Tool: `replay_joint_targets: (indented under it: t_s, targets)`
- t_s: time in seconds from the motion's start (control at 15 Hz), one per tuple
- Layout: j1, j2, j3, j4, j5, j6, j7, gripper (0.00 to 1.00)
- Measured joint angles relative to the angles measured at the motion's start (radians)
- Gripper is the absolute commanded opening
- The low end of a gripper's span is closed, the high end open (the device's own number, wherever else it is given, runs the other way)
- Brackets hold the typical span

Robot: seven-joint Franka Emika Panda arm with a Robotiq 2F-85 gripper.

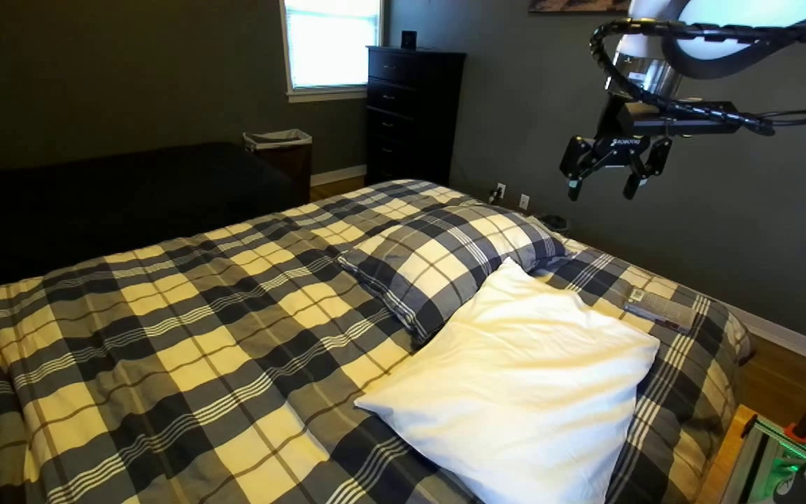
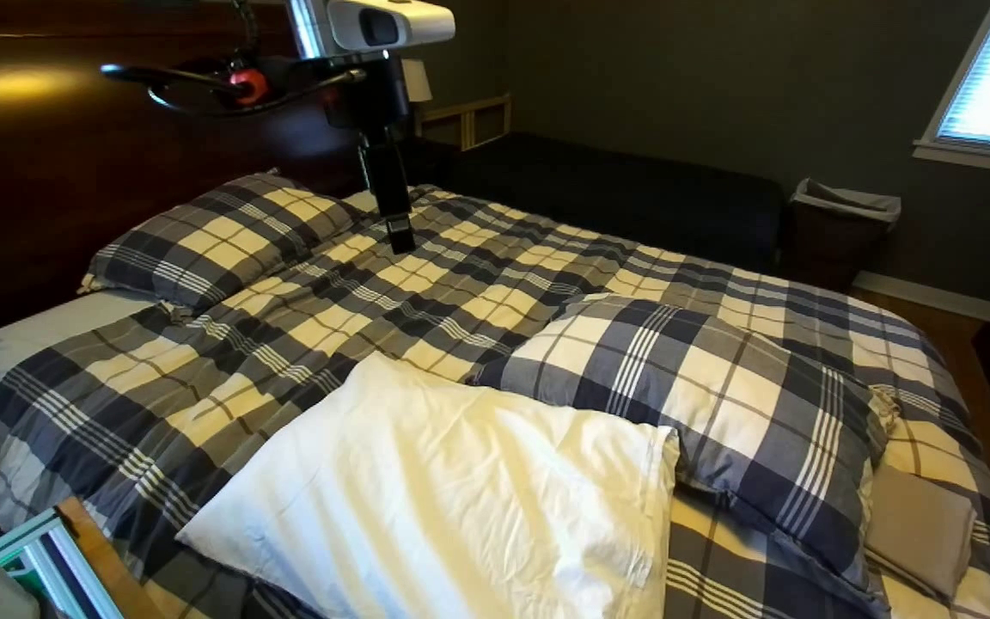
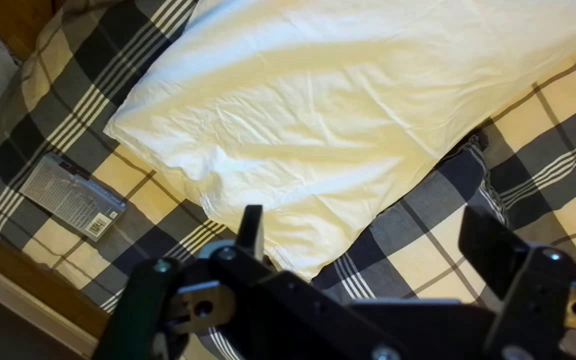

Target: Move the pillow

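In the wrist view, the splayed, empty hand (image 3: 362, 222) partly masks the cropped white pillow (image 3: 328, 115).

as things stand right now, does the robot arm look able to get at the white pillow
Probably yes: the jaws stand open and hold nothing, and no object shows on top of the white pillow. A plaid pillow lies along one edge, but the way down from above looks free.

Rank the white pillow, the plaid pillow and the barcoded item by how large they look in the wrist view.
Largest to smallest:
White pillow, cut off by the frame
Plaid pillow, partly hidden
Barcoded item
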Motion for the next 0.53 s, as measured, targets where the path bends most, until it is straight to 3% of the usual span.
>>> replay_joint_targets:
  t_s: [0.53]
  targets:
    - [-0.026,-0.024,0.002,0.013,-0.001,-0.023,-0.036,1.0]
